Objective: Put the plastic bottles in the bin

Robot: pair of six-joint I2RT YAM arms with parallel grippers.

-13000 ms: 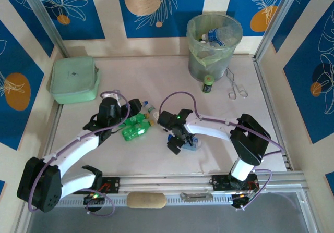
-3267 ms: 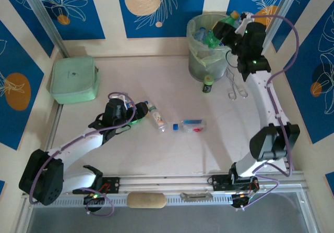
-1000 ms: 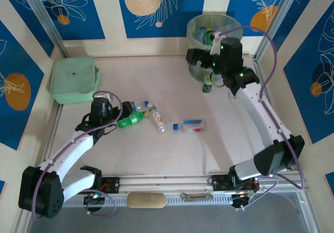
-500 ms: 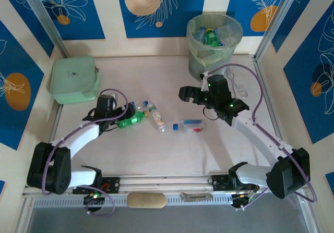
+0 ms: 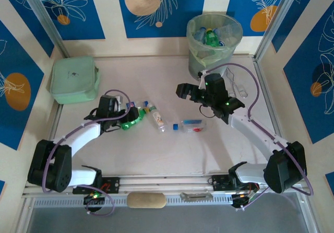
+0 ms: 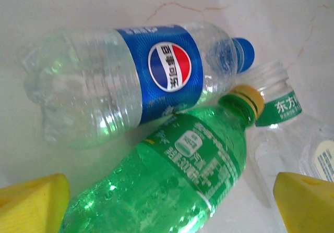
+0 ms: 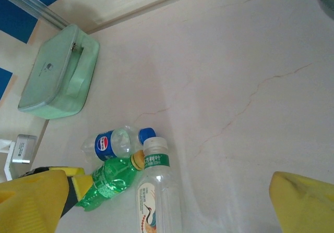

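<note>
My left gripper (image 6: 168, 206), jaws spread wide and empty, brackets the base of the green bottle (image 6: 182, 175). It lies against a blue-labelled bottle (image 6: 156, 76), cap pointing away from me. My right gripper (image 5: 185, 92), equally wide and empty, hovers farther off, nearer the bin (image 5: 200, 66).

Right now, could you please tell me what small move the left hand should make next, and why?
Probably ease down and close on the green bottle. The left hand is open, with its yellow fingers on either side of that bottle's body. The bottle lies on the table right beside the blue-labelled bottle and is not yet gripped.
</note>
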